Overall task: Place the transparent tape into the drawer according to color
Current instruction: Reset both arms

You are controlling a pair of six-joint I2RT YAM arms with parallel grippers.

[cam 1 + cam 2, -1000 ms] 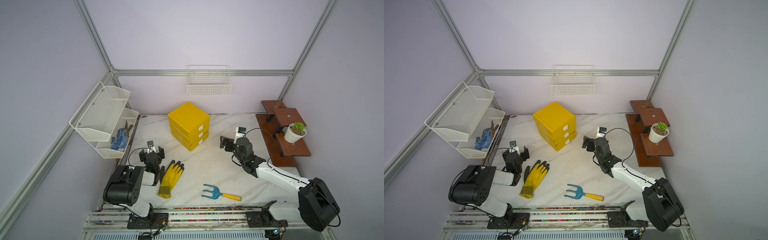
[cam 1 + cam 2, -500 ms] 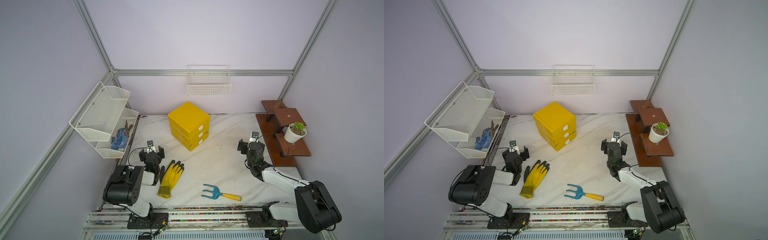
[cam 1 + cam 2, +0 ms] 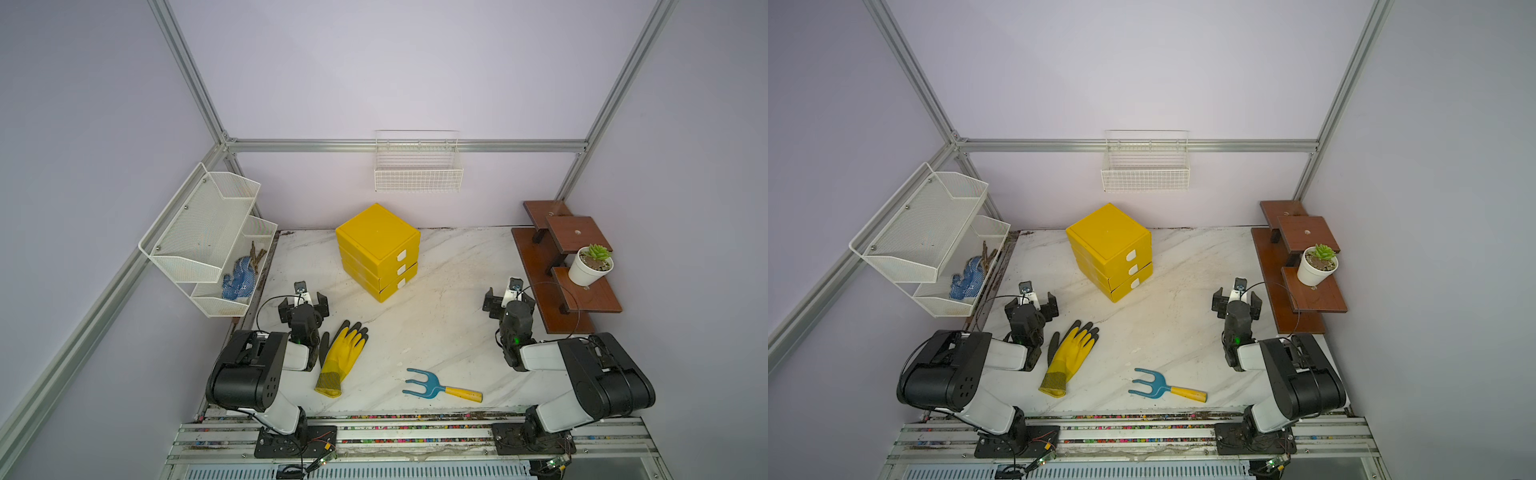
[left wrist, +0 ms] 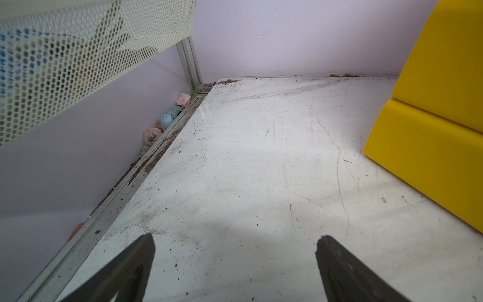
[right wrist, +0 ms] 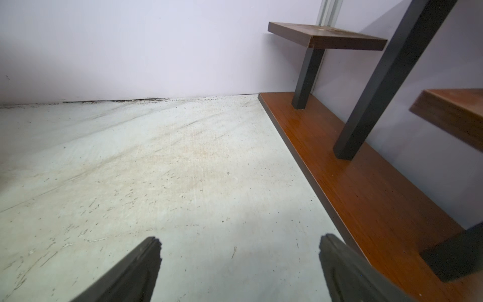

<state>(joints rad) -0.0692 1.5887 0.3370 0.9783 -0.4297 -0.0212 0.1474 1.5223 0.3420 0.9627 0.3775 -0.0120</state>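
Left gripper point(image 3: 303, 305): jaws spread wide, holding nothing, over bare table point(image 3: 449, 266) to the left front of the drawers point(image 3: 376, 245). Right gripper point(image 3: 508, 300): likewise spread and empty, well right of the drawers. All three drawers look closed. Where the tape is cannot be told.

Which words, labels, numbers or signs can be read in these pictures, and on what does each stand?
None can be read.
The white tabs on the yellow drawer unit look blank, and the white plant pot shows no print.
The wrist views show no writing either.
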